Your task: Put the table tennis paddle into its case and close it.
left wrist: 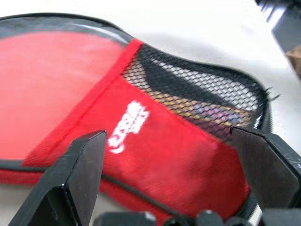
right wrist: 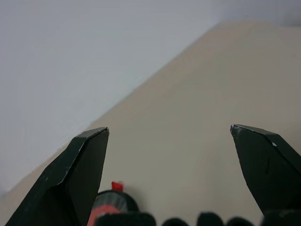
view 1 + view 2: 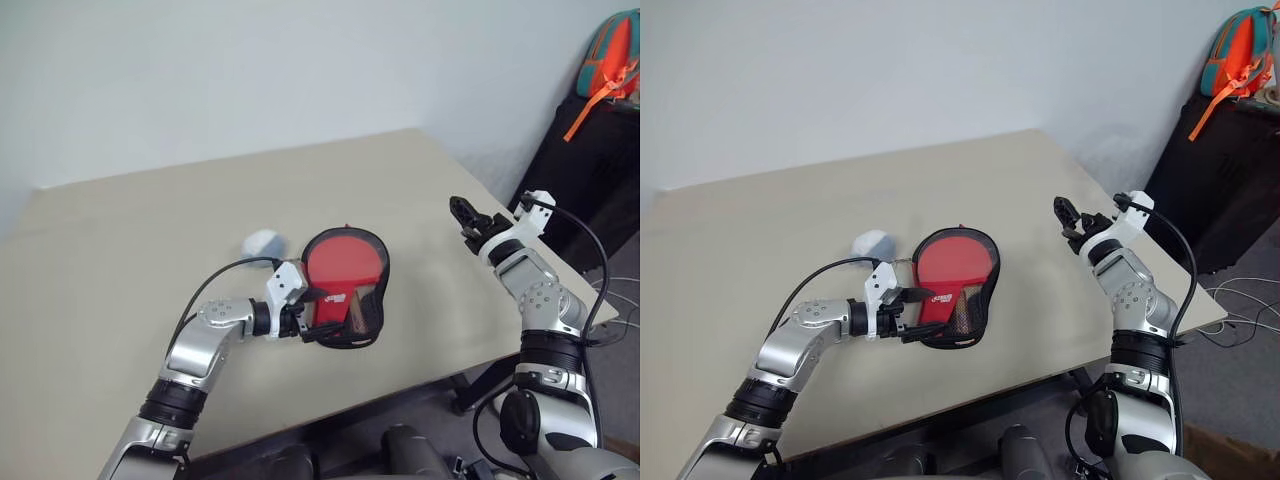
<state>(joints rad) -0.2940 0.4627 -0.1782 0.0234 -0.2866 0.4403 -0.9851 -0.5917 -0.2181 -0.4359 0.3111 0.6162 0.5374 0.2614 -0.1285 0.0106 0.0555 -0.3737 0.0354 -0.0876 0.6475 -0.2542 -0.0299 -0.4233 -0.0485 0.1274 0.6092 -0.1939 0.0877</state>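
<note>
Here, red case [image 3: 345,285] lies mid-table [image 3: 150,230], paddle [image 3: 342,262] inside, nearer front edge. Left hand [image 3: 312,322] at case's handle end, fingers apart. Right hand [image 3: 464,218] raised near right edge, fingers apart, empty.

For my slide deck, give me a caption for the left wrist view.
Open left gripper poised at the handle end of the red case, paddle handle visible through its mesh.

We see a beige bench [image 3: 150,230] carrying 2 things: the red case [image 3: 345,288] lying flat near its middle, and a greyish-white ball [image 3: 262,243] just beside it.
</note>
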